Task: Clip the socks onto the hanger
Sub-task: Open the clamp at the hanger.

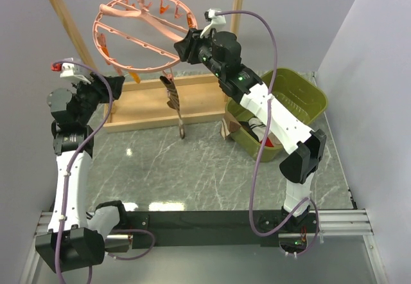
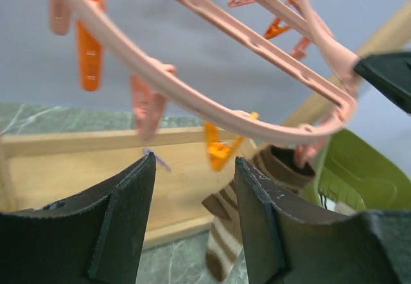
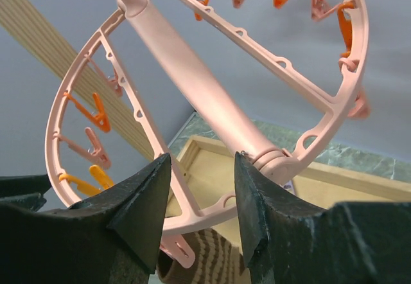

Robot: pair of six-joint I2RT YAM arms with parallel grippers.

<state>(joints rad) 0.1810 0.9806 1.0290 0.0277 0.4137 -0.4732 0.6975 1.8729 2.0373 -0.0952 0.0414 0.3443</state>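
- Below the hanger's [image 3: 192, 78] rim, one striped sock [image 2: 221, 232] hangs from a clip (cuff partly hidden by the rim, toe just inside the bottom edge of the left wrist view)
- right gripper [image 3: 201, 162] raised to the ring's right edge; fingers apart, rim passing between them; contact unclear
- left gripper [image 2: 194, 160] tilted up beneath the ring; fingers apart, holding nothing

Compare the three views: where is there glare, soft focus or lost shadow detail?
Top external: sharp, with small glare spots on the marble table. Left wrist: the hanger and its nearest clips look soft, the striped sock slightly blurred. Right wrist: hanger crisp, but the right gripper is a dark mass with little detail.
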